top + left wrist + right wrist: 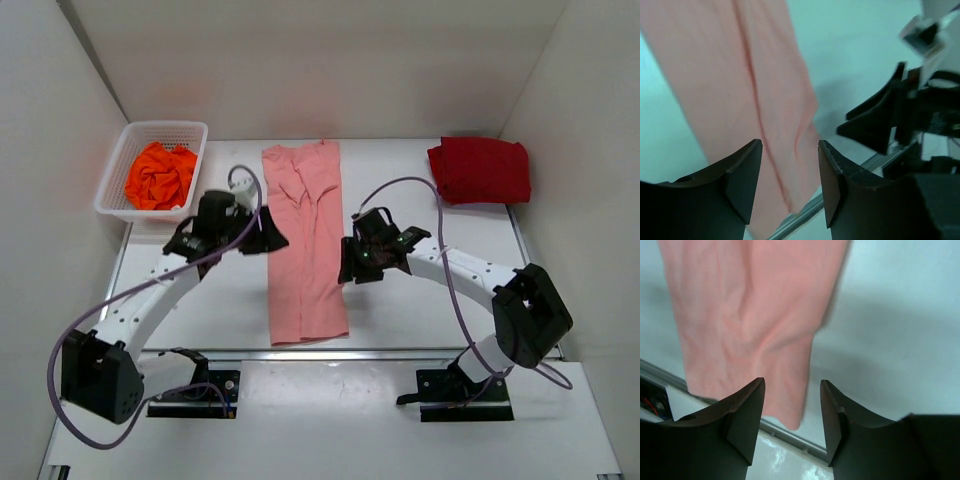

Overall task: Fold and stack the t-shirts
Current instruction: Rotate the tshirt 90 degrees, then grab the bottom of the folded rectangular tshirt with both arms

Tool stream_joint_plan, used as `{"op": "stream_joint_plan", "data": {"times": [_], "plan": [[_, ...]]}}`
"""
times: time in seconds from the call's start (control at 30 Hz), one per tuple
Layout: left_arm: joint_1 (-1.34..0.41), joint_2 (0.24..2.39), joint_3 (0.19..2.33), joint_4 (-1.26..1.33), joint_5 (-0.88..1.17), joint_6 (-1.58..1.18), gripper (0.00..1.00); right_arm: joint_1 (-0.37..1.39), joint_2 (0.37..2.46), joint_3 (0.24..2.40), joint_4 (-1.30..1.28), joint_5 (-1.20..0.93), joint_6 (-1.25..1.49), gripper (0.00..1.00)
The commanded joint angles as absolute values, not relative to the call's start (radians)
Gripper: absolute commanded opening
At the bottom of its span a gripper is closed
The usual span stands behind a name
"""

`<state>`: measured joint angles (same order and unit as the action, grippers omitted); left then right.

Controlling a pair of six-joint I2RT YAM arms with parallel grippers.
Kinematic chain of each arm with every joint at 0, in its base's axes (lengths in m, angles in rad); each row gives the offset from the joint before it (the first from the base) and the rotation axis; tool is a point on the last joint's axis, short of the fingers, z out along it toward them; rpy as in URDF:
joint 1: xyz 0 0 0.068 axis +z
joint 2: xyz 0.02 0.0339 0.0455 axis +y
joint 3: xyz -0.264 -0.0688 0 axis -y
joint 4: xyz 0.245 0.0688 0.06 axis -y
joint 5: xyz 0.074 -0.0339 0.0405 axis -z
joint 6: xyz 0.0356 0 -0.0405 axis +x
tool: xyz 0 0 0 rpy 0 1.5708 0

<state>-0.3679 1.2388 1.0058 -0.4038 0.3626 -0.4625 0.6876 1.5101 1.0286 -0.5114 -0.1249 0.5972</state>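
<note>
Jaws gape empty on your left gripper (268, 240) and right gripper (347, 264), so pinch both salmon-pink shirt (308, 280) edges level.

You are looking into a white booth: a plain back wall (320, 70), a left wall (50, 150) and a right wall (590, 150) that slant in toward the far end. They enclose a white table (420, 300), with a metal rail (400, 353) crossing its near edge and a white board (330, 420) in front of that. The light is soft and even, and shadows on the tabletop are faint.
</note>
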Motion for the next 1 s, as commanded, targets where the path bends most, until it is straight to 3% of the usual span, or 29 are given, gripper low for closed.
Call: {"op": "stream_joint_plan", "data": {"times": [0.0,0.37,0.67,0.7,0.77,0.8,0.83,0.9,0.97], "plan": [[-0.406,1.156,0.771,-0.488,0.286,-0.462,0.60,0.724,1.476,0.941,-0.543,-0.208,0.630,0.45],[-0.472,0.870,0.355,-0.460,0.276,-0.644,0.64,0.790,1.448,0.741,-0.404,-0.299,0.768,0.49],[-0.567,0.923,0.308,-0.348,0.267,-0.725,0.61,0.827,1.525,0.796,-0.373,-0.318,0.788,0.45],[-0.569,0.922,0.308,-0.342,0.256,-0.733,0.57,0.824,1.537,0.801,-0.382,-0.316,0.792,0.44],[-0.581,0.940,0.311,-0.350,0.250,-0.733,0.50,0.837,1.548,0.796,-0.394,-0.316,0.804,0.31],[-0.583,0.951,0.310,-0.354,0.252,-0.720,0.40,0.836,1.552,0.784,-0.396,-0.328,0.804,0.22],[-0.580,0.957,0.310,-0.366,0.258,-0.709,0.23,0.842,1.554,0.767,-0.400,-0.325,0.811,0.01],[-0.572,0.960,0.302,-0.396,0.256,-0.690,0.00,0.836,1.546,0.743,-0.396,-0.334,0.818,0.00],[-0.555,0.940,0.302,-0.419,0.255,-0.677,0.00,0.838,1.536,0.724,-0.385,-0.339,0.831,0.00]]}}
